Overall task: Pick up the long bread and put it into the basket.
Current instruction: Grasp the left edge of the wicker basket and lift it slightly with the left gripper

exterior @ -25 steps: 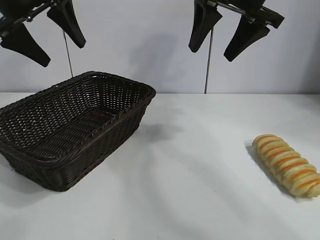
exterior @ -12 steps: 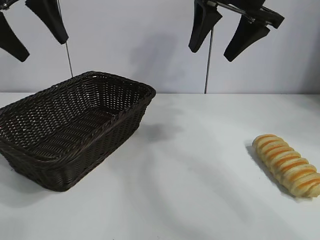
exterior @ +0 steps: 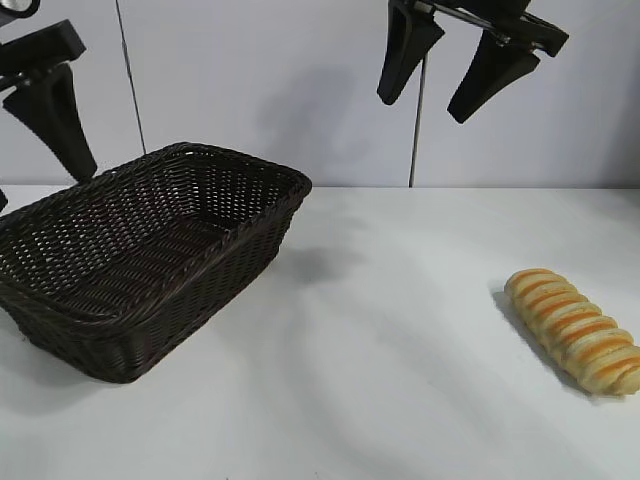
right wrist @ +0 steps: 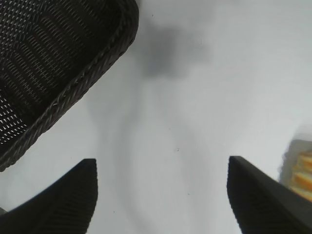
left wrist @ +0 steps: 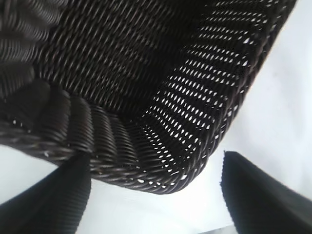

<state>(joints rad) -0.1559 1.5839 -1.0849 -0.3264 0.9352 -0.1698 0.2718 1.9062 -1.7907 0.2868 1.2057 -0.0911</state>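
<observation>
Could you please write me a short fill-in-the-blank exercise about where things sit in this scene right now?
1. The long bread lies on the white ____, not in the basket.
2. The right gripper hangs high above the table with its jaws ____.
3. The left gripper is over the near end of the ____.
4. Inside, the basket holds ____.

Missing words: table; open; basket; nothing
</observation>
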